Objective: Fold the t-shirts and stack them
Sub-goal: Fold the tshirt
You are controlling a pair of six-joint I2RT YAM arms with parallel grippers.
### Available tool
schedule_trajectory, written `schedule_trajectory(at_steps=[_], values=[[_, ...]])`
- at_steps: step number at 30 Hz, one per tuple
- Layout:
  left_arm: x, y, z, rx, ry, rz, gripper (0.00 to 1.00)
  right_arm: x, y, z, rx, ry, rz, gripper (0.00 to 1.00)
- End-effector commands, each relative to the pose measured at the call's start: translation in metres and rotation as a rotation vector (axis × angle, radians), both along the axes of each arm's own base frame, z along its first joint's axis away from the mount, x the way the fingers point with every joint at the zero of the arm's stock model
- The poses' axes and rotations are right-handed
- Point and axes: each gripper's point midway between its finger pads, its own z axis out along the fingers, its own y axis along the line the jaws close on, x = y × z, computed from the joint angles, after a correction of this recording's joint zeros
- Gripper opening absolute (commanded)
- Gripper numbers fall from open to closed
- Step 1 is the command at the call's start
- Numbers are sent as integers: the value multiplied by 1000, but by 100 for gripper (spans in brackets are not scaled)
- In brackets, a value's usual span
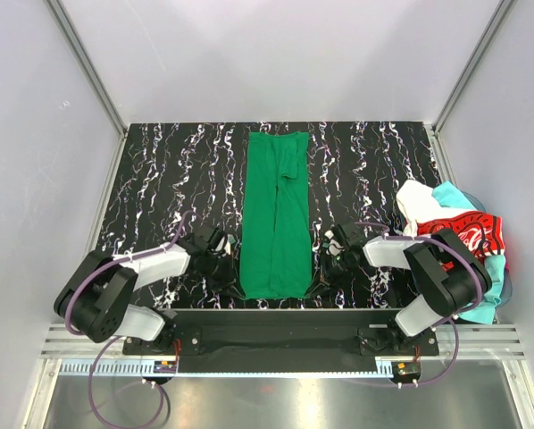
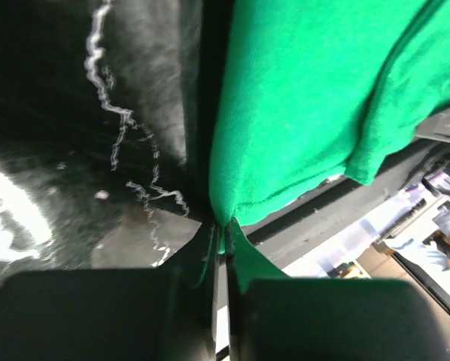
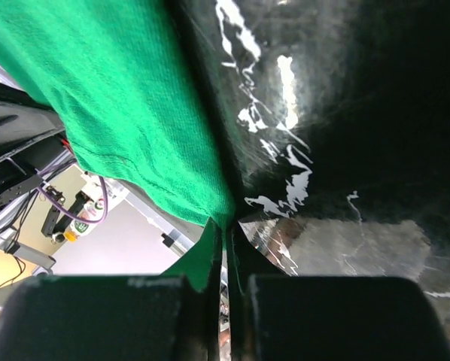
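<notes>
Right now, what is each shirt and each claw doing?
green t-shirt: folded into a long strip, lying flat.
left claw: shut on its near left corner.
right claw: shut on its near right corner.
red t-shirt: crumpled in the right-hand heap.
white t-shirt: crumpled in that heap.
turquoise t-shirt: crumpled in that heap.

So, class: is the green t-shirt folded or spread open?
Folded lengthwise: the green t-shirt lies as a long narrow strip, a sleeve turned onto its top.

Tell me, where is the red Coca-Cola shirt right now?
Seen from above, the red shirt lies crumpled at the right edge of the table, heaped with the white shirt and the turquoise shirt.
</notes>
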Motion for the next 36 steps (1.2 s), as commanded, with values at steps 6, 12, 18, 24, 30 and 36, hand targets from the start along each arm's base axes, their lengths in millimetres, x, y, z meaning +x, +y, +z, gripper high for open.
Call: schedule_trajectory(at_steps=[6,12,18,24,30,36], values=[[-19,21,-23,71,19,37,0,-26,-18,-16,-77,33,-24,0],[-25,24,-22,75,27,39,0,-38,-26,-19,-89,48,-21,0],[-24,22,-19,64,29,31,0,-38,-28,-16,-101,38,-32,0],[3,-2,21,-49,-68,4,0,-7,-15,14,-89,-34,-34,0],[79,-19,76,-73,-197,41,0,57,-3,56,-123,-154,-5,0],[161,-27,101,-95,-247,101,0,135,-10,85,-91,-209,-65,0]])
